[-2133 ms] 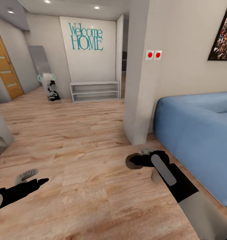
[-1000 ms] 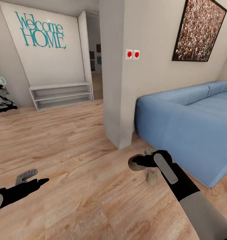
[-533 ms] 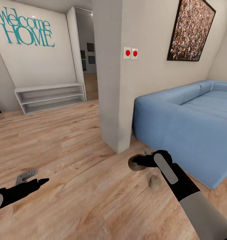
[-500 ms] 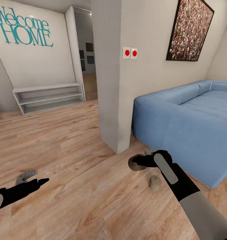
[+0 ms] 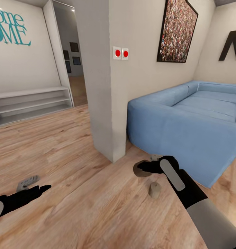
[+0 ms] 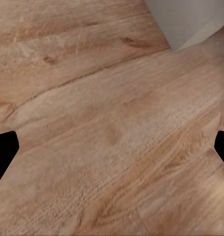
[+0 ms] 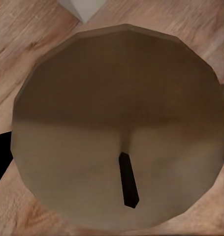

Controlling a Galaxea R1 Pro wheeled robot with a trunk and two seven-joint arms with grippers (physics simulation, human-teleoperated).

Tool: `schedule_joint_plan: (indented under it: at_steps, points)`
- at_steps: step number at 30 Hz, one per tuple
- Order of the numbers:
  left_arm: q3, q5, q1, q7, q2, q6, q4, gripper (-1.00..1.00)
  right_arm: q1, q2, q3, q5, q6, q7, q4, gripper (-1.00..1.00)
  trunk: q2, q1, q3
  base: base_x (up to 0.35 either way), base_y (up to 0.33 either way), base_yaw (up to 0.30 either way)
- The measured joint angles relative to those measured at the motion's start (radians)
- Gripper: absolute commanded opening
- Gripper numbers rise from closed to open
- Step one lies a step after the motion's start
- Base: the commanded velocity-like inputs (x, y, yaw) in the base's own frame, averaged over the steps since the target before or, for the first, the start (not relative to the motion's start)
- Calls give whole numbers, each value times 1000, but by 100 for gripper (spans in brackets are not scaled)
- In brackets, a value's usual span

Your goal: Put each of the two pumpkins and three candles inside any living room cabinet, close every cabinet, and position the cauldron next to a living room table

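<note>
My right gripper (image 5: 143, 168) is shut on a tan candle (image 5: 138, 171), held low over the wooden floor near the sofa's corner. In the right wrist view the candle's round end (image 7: 116, 118) with its dark wick faces the camera, black fingers just showing at both sides. A second candle (image 5: 154, 190) stands on the floor just beside my right forearm. My left gripper (image 5: 35, 185) hangs open and empty above bare floor, its fingertips (image 6: 3, 152) spread wide apart. The pumpkins, cabinet, table and cauldron are out of view.
A large blue sofa (image 5: 187, 128) fills the right side. A grey wall pillar (image 5: 104, 103) with two red switches (image 5: 120, 53) stands ahead, its corner close to my right gripper. A low white shelf (image 5: 31, 103) lines the far left wall, with open wooden floor (image 5: 62, 148) between.
The whole view has swung to the right, so the camera has turned; more sofa shows and the shelf has slid left. Both arms keep the same pose and the right gripper still holds the candle.
</note>
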State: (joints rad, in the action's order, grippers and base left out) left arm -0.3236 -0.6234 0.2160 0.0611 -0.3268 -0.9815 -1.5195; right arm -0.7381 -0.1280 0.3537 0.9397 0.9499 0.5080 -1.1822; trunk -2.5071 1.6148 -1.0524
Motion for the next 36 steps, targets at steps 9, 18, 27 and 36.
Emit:
schedule_joint_plan:
  at_steps: [9,18,27,36]
  points:
    - [0,0,0,0,0,0,0,100,0,0,1,-1,0,0,-1,-100,0,0,-4,1,0,-274]
    - [0,0,0,0,0,0,0,100,0,0,1,-1,0,0,0,-100,0,0,-8,0,0,-274]
    - [0,0,0,0,0,0,0,100,0,0,1,-2,-2,1,0,-100,0,0,-12,0,0,-274]
    - [0,1,0,0,0,0,0,100,0,0,1,-1,-3,1,1,-100,0,0,-16,0,0,-274]
